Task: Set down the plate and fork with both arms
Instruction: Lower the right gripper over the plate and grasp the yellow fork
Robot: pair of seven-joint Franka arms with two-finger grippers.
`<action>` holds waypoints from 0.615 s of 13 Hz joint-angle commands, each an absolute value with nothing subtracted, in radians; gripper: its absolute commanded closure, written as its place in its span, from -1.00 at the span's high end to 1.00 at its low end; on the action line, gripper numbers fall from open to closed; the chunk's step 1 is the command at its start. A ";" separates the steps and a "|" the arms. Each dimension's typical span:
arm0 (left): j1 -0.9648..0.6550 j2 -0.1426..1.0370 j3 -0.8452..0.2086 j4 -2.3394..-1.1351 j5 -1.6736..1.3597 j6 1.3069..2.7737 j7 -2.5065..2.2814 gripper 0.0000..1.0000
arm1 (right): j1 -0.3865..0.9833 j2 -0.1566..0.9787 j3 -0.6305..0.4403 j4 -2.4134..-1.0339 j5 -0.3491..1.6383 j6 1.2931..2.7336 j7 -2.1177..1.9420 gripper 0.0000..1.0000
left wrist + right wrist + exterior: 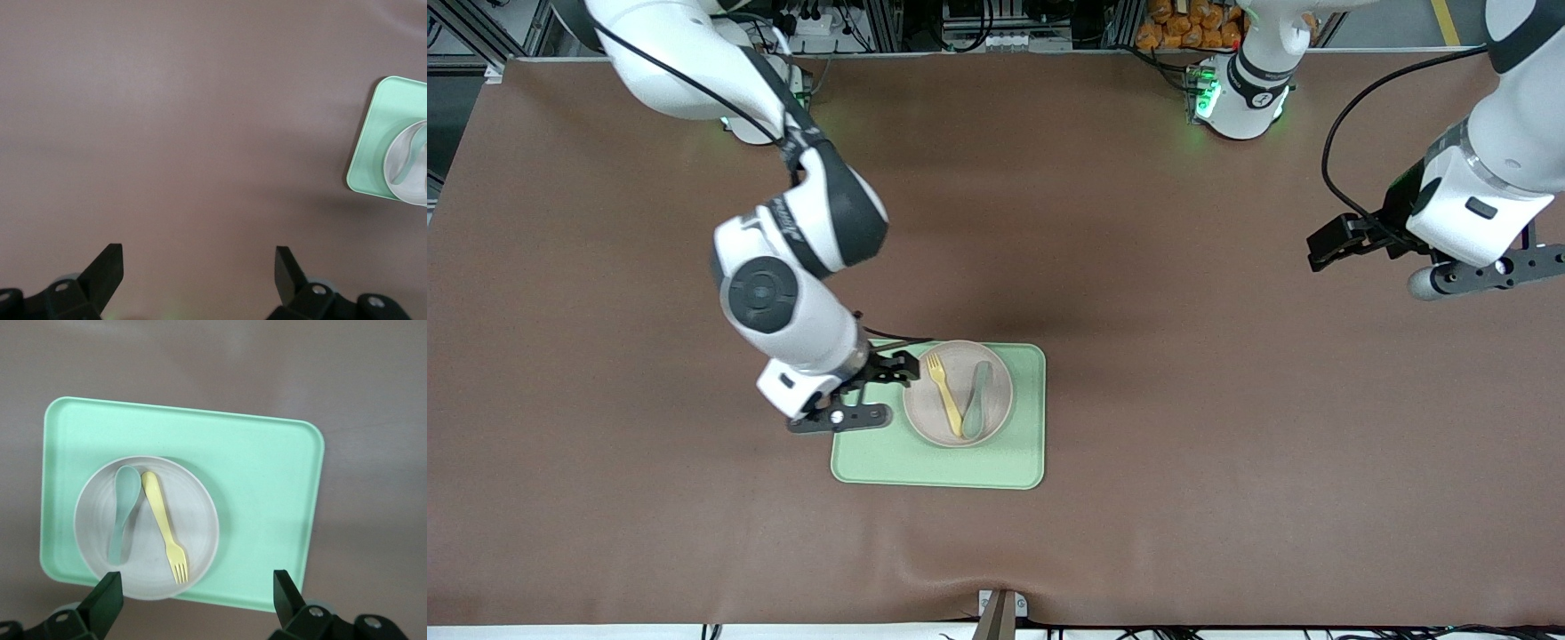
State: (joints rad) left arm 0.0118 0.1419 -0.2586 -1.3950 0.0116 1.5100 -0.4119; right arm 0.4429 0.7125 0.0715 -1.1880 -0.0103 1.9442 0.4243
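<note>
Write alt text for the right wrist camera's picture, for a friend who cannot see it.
A round speckled plate sits on a light green tray on a brown table, holding a pale yellow fork and a grey-green spoon whose bowl nearly meets the fork's handle end in a V. The right gripper hangs open over the tray's edge, its two black fingertips at the picture's edge.

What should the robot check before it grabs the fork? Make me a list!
1. Fork lies on the plate, uncovered: ok.
2. Spoon apart from the fork: its bowl nearly meets the fork's handle end, cannot tell.
3. Plate sits on the tray: ok.
4. Right gripper open, above the tray: ok.
5. Right gripper lined up over the fork: not ok.
6. Left gripper open, waiting over bare table: ok.
</note>
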 commanded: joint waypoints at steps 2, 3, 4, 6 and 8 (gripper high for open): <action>0.041 0.092 -0.270 -1.474 0.018 1.552 -0.381 1.00 | 0.485 0.811 0.063 -1.143 -0.038 1.999 0.456 0.76; 0.054 0.084 -0.270 -1.482 0.017 1.560 -0.347 1.00 | 0.491 0.821 0.063 -1.147 -0.038 1.999 0.454 0.70; 0.075 0.080 -0.270 -1.494 0.014 1.566 -0.316 1.00 | 0.502 0.833 0.061 -1.160 -0.043 2.006 0.456 0.62; 0.091 0.054 -0.270 -1.532 0.012 1.591 -0.302 1.00 | 0.522 0.850 0.061 -1.192 -0.083 2.087 0.456 0.57; 0.091 0.040 -0.270 -1.549 0.011 1.603 -0.301 1.00 | 0.532 0.874 0.061 -1.223 -0.109 2.163 0.456 0.48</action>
State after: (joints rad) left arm 0.0804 0.0959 -0.2590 -1.4863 0.0116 1.5733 -0.3120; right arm 0.5149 0.8505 0.0694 -1.2071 -0.0724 2.1070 0.4444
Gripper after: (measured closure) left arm 0.000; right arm 0.225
